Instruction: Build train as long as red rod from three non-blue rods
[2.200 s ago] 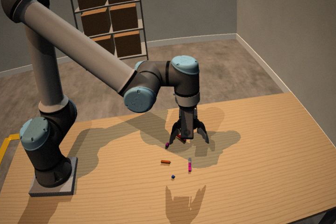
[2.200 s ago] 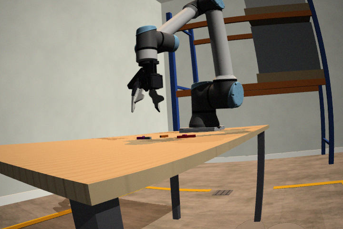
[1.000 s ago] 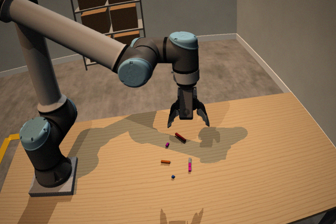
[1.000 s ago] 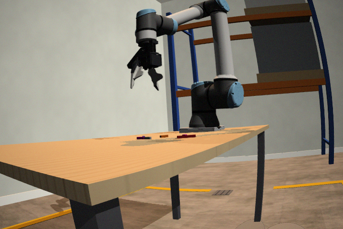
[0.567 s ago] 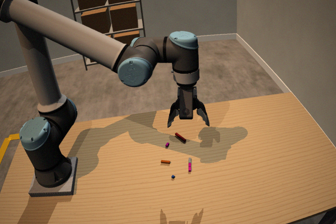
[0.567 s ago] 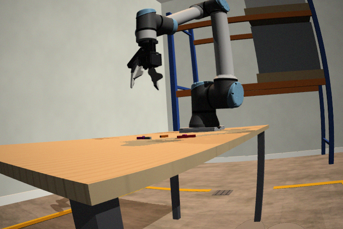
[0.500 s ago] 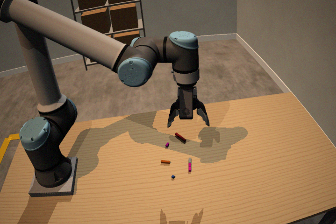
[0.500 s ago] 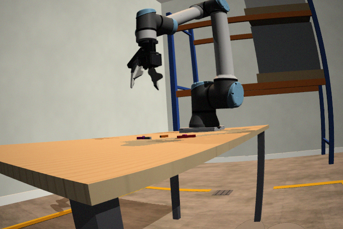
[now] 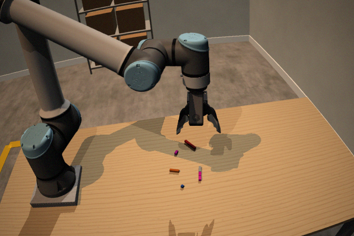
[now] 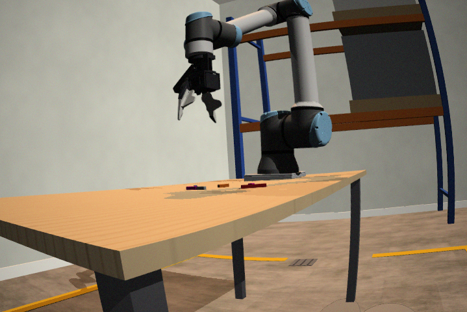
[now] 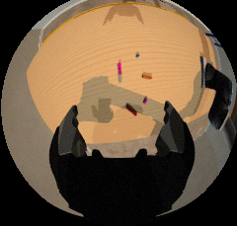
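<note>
Grey rod (image 9: 200,168) (image 11: 119,78) and two magenta rods (image 9: 200,175) (image 11: 119,68) lined up right of lower centre in the top view, apparently to match red's (image 9: 190,144) (image 10: 253,185) (image 11: 131,109) seven; orange (image 9: 174,170) (image 10: 223,185) (image 11: 147,76) and blue (image 9: 182,186) (image 11: 137,54) kept apart; gripper (image 9: 198,132) (image 10: 196,121) (image 11: 119,103) spread wide, holding nothing, high above the desk (image 9: 252,178) (image 10: 189,216) (image 11: 168,34).

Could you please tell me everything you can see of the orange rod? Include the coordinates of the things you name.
The orange rod (image 9: 174,170) (image 10: 223,185) (image 11: 147,76) is a short, straight, solid-coloured bar with flat faces. It lies flat on the wooden table, a little darker at one end in the wrist view. The train of one grey and two magenta rods lies off to one side, and nothing but the table touches it.
</note>
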